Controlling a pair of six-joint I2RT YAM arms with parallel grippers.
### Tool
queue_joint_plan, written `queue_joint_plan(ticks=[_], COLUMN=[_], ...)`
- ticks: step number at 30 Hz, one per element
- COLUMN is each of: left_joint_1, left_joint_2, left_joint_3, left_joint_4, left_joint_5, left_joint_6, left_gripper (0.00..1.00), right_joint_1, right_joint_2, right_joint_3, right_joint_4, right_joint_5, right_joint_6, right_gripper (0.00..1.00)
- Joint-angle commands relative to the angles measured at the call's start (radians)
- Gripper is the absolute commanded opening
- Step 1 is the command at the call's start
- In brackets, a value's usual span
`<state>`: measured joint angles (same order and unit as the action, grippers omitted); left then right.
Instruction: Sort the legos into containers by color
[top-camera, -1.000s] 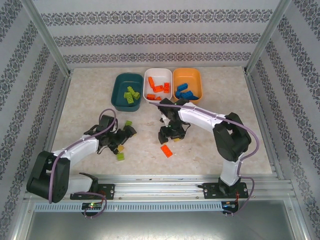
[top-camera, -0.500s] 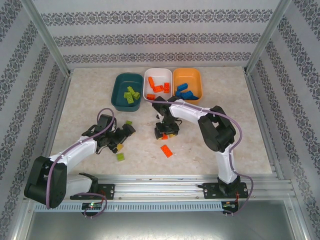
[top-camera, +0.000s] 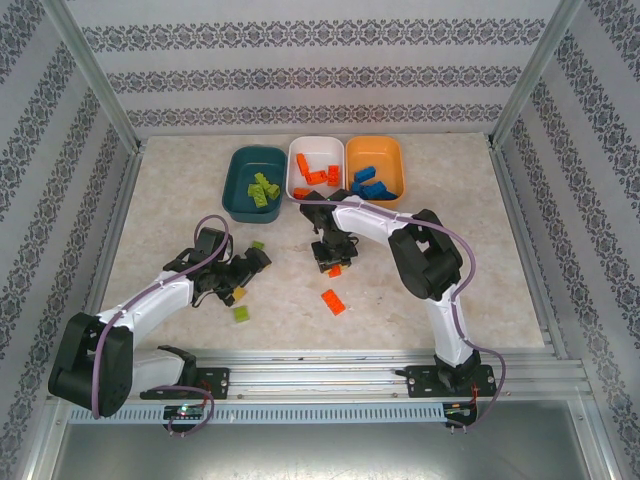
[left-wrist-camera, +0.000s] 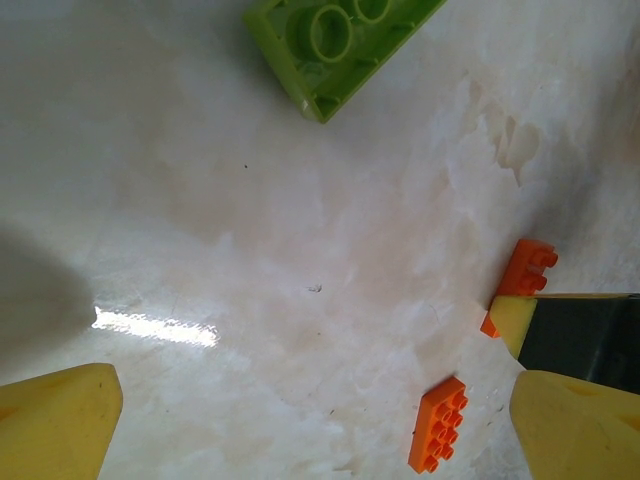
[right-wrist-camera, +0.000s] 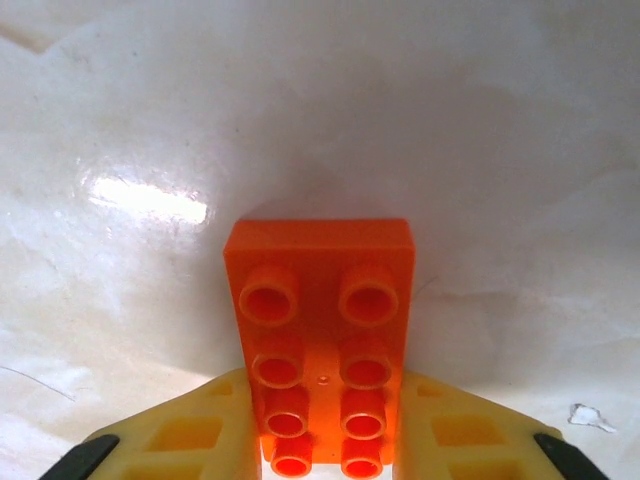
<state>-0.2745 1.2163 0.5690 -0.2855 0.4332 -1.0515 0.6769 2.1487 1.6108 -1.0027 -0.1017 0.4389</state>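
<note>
My right gripper (right-wrist-camera: 325, 425) is shut on an orange lego (right-wrist-camera: 320, 300), its yellow fingers (right-wrist-camera: 190, 430) pressed against both long sides just above the table. From above, that right gripper (top-camera: 332, 258) is at mid-table with the orange lego (top-camera: 335, 271) under it. My left gripper (left-wrist-camera: 310, 410) stands open over bare table, and from above the left gripper (top-camera: 243, 280) is at the left. A lime green lego (left-wrist-camera: 340, 45) lies ahead of it. A second orange lego (top-camera: 333, 301) lies loose. The teal bin (top-camera: 245, 168), white bin (top-camera: 322, 152) and orange bin (top-camera: 382, 152) hold green, orange and blue legos.
Another green lego (top-camera: 242, 314) lies near the left arm. Metal posts and patterned walls (top-camera: 60, 150) enclose the table. The arms' base rail (top-camera: 320, 375) runs along the near edge.
My right gripper has moved away from the arm bases, and has closed on the orange lego. The left arm has barely moved and stays open.
</note>
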Motion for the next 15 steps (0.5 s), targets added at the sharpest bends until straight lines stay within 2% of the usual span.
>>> queue_joint_plan(ticks=[1, 5, 8, 13, 15], left_joint_1=[0.007, 0.009, 0.008, 0.008, 0.009], left_joint_2=[-0.023, -0.029, -0.036, -0.075, -0.100], left_joint_3=[0.030, 0.031, 0.032, 0.026, 0.019], left_joint_4=[-0.037, -0.037, -0.036, -0.044, -0.057], left_joint_5=[-0.005, -0.005, -0.001, -0.005, -0.017], left_joint_6=[0.029, 0.039, 0.047, 0.047, 0.048], left_gripper=[1.00, 1.00, 1.00, 1.00, 1.00], right_joint_1=[-0.010, -0.047, -0.105, -0.252, -0.302], right_joint_2=[-0.041, -0.139, -0.205, -0.241, -0.213], right_joint_3=[0.006, 0.012, 0.032, 0.082, 0.116], right_joint_4=[-0.018, -0.011, 0.037, 0.217, 0.309], right_joint_5=[0.029, -0.064, -0.252, -0.540, -0.610], right_joint_6=[0.003, -0.002, 0.019, 0.210, 0.301], right_gripper=[0.27, 0.26, 0.26, 0.26, 0.26])
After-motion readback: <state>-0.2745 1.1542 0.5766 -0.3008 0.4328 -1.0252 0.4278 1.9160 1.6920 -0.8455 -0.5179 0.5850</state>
